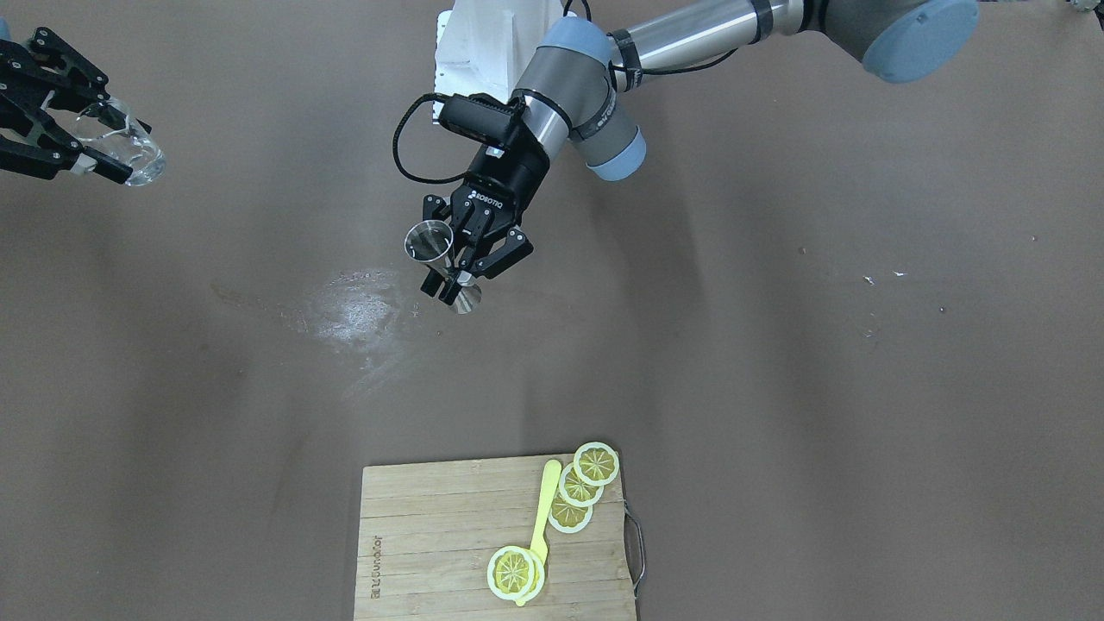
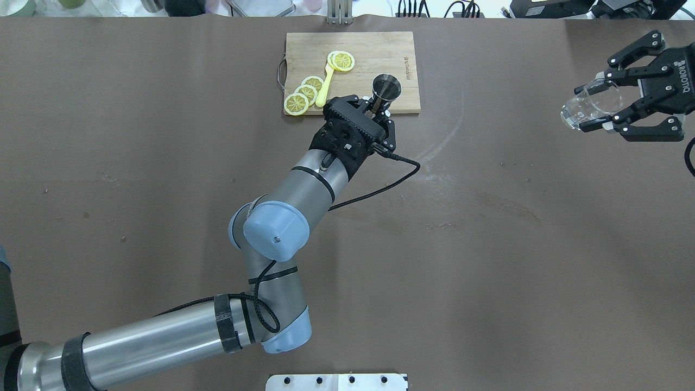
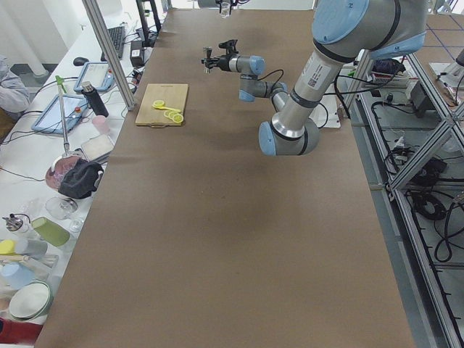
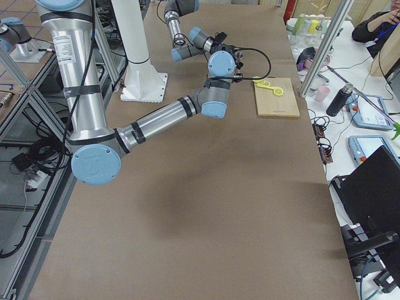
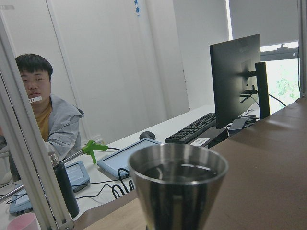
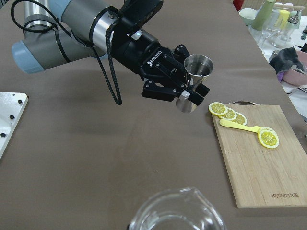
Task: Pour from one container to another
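My left gripper (image 1: pixel 457 278) is shut on the narrow waist of the steel jigger (image 1: pixel 429 244) and holds it upright above the table's middle. From overhead, the jigger (image 2: pixel 386 88) shows its open cone just past the left gripper (image 2: pixel 378 111), near the cutting board's edge. In the left wrist view the jigger (image 5: pixel 177 187) fills the lower centre. Far off to the side, my right gripper (image 2: pixel 597 106) is shut on the clear glass cup (image 2: pixel 574 113), which looks tilted. The right wrist view shows the glass cup (image 6: pixel 177 213) rim at the bottom, and the jigger (image 6: pixel 198 69) well ahead of it.
A wooden cutting board (image 2: pixel 380 51) with lemon slices (image 2: pixel 304 95) and a yellow spoon (image 2: pixel 326 87) lies at the table's far edge. A whitish smear (image 1: pixel 354 306) marks the brown table beside the jigger. A person (image 5: pixel 43 115) sits beyond that edge.
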Tool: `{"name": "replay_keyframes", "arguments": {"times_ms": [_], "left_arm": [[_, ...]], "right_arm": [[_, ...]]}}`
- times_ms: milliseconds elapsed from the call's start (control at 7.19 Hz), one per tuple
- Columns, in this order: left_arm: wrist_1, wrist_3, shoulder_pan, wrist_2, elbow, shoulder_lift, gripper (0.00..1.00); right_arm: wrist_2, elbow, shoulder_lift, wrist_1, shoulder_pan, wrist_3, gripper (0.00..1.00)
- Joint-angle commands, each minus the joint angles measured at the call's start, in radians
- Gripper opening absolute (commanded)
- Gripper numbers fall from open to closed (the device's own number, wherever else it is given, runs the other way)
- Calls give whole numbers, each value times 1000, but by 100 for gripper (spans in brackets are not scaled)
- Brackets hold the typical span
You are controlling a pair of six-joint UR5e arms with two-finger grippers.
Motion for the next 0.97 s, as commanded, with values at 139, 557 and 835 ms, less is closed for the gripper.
{"name": "replay_keyframes", "arguments": {"times_ms": [139,557,835], "left_arm": [[-7,-8,1,-9,5,3,0],[-12,-10,7,-29,20,5,0],[-21,-14,9,-27,11,3,0]], "right_arm": [[-14,-27,153,-247,-8,-83,0],[-103,-22,315,-679,-16,-391,0],[-170,-38,427,-896,-43,-528,0]]}}
